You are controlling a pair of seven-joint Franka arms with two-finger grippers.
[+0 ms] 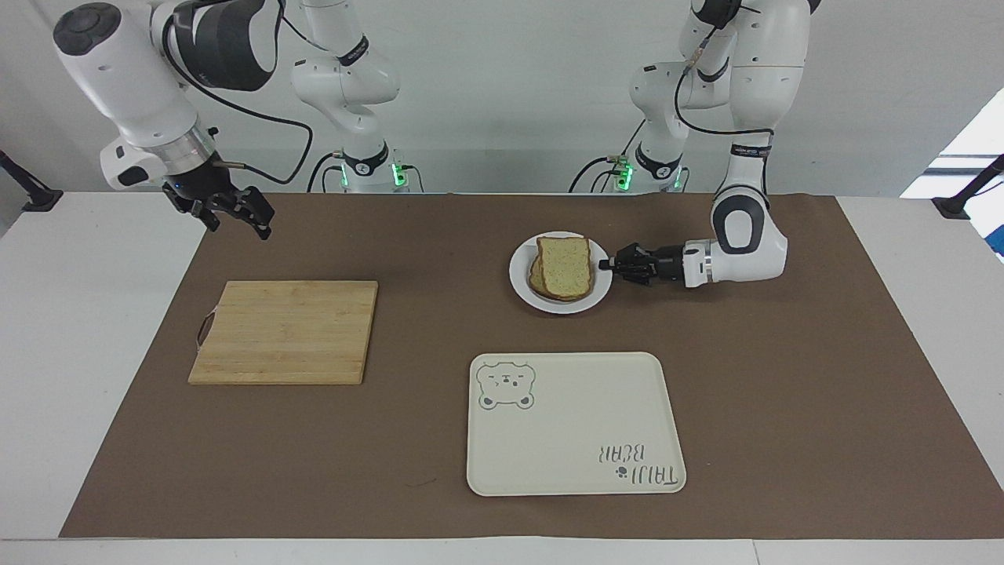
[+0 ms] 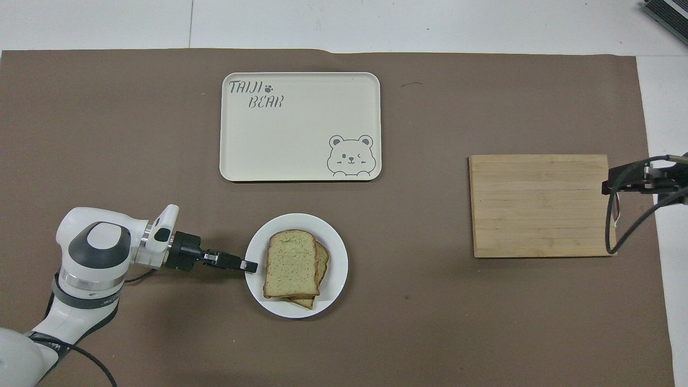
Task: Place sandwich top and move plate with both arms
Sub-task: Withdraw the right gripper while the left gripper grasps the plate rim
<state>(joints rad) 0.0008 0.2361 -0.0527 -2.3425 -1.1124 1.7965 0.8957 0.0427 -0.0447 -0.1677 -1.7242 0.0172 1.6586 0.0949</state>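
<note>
The sandwich top (image 1: 565, 264), a tan speckled slice with a brown crust, lies on a lower slice on the small white plate (image 1: 521, 287). It also shows in the overhead view (image 2: 292, 262), as does the plate (image 2: 336, 280). My left gripper (image 1: 606, 265) lies low at the plate's rim on the side toward the left arm's end, and its fingers are closing on the rim; it shows in the overhead view too (image 2: 249, 265). My right gripper (image 1: 239, 224) is raised and open, empty, over the mat's edge at the right arm's end.
A wooden cutting board (image 1: 285, 332) lies toward the right arm's end of the table. A cream tray with a bear drawing (image 1: 575, 424) lies farther from the robots than the plate. A brown mat (image 1: 784, 377) covers the table.
</note>
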